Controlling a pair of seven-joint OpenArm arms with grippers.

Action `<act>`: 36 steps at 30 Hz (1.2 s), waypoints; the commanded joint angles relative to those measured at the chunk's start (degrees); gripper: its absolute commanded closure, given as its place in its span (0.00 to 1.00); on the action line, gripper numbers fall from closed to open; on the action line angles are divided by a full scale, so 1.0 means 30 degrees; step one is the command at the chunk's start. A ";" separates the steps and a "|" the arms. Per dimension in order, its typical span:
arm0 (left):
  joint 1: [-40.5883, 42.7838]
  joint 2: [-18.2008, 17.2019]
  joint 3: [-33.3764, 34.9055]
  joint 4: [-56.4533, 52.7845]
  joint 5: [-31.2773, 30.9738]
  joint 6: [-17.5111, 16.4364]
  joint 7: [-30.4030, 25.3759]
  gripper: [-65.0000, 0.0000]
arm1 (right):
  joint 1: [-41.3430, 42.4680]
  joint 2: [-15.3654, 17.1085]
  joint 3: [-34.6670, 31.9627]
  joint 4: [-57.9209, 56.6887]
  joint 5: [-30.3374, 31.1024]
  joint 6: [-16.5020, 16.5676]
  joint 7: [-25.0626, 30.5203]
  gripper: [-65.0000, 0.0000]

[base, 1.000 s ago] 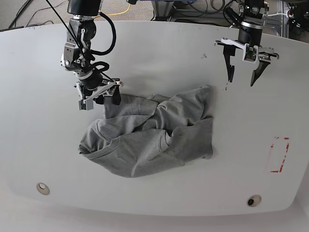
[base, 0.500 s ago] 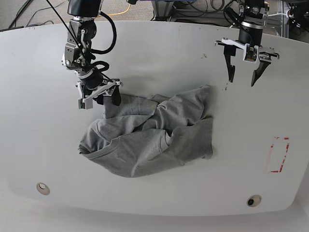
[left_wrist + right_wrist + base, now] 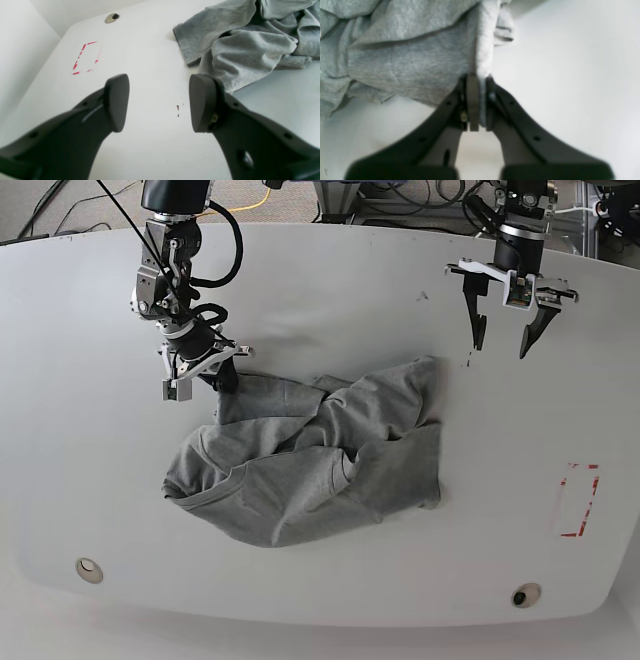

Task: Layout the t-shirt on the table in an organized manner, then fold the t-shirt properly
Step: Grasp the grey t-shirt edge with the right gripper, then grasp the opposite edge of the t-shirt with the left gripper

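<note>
So the t-shirt (image 3: 310,465) is lying crumpled in a loose heap around the middle of the table (image 3: 330,300), grey fabric bunched in folds, no lettering showing from any angle. The right gripper (image 3: 477,100) is pinching a fold of cloth at the shirt's upper corner, on the base view's left; in the wrist view its jaws are pressing together with a thin ridge of grey fabric squeezed between them. The left gripper (image 3: 503,338) is hanging over bare tabletop at the far side, just beyond the shirt's nearest edge, jaws standing apart with nothing in them. A few dark specks (image 3: 177,108) are sitting on the table under it. The red tape rectangle (image 3: 578,500) is lying off near the table's edge, well apart from the shirt.
</note>
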 commanded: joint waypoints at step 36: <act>-0.4148 -0.0122 -0.0368 0.0290 -0.5533 0.0131 0.5185 0.44 | -0.4002 0.0113 -0.0864 1.0148 -0.0189 -0.0256 -0.1894 1.00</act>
